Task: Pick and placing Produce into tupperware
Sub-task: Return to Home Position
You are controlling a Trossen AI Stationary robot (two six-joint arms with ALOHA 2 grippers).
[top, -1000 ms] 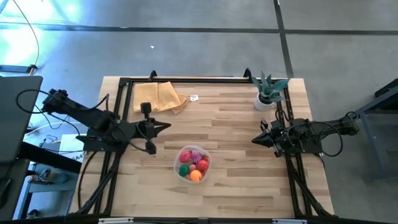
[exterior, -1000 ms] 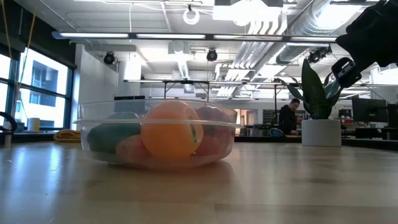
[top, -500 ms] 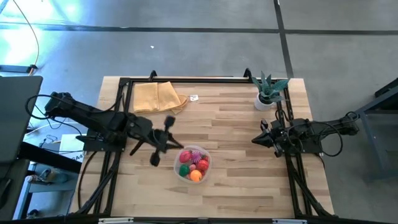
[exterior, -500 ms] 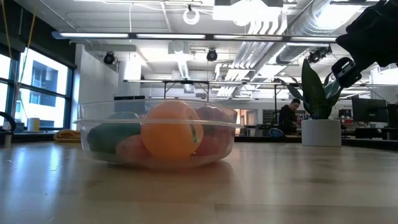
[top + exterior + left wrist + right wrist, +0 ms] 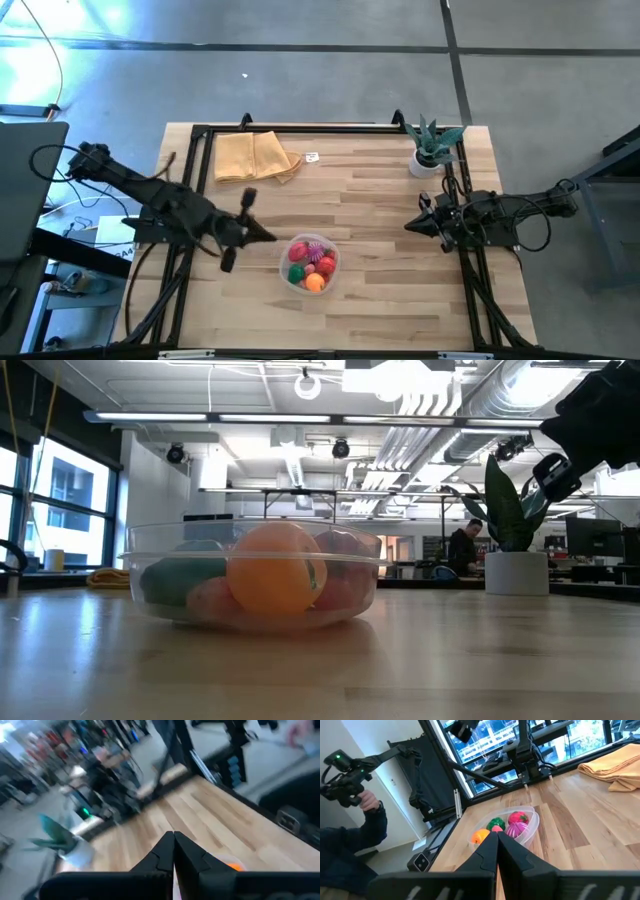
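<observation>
The clear tupperware [image 5: 334,262] stands on the wooden table at centre, near the front. The produce [image 5: 312,265] lies in it: red, magenta, green and an orange piece [image 5: 275,568]. My left gripper [image 5: 272,236] is shut and bare, just left of the tupperware and pointing at it. In the left wrist view its fingers [image 5: 173,842] meet tip to tip. My right gripper [image 5: 408,226] waits shut at the table's right, pointing toward the tupperware [image 5: 532,822].
A folded yellow-tan cloth [image 5: 255,156] lies at the far left. A potted green plant [image 5: 432,148] stands at the far right corner. Black frame rails [image 5: 300,127] run along the far edge and both sides. A person's hand [image 5: 367,800] shows beyond the table.
My left gripper has swung toward the table's near edge and the tupperware, reached close to its rim half a second ago, then drawn back a little to the left. It has turned about its wrist and stayed shut. The tupperware and produce have not moved.
</observation>
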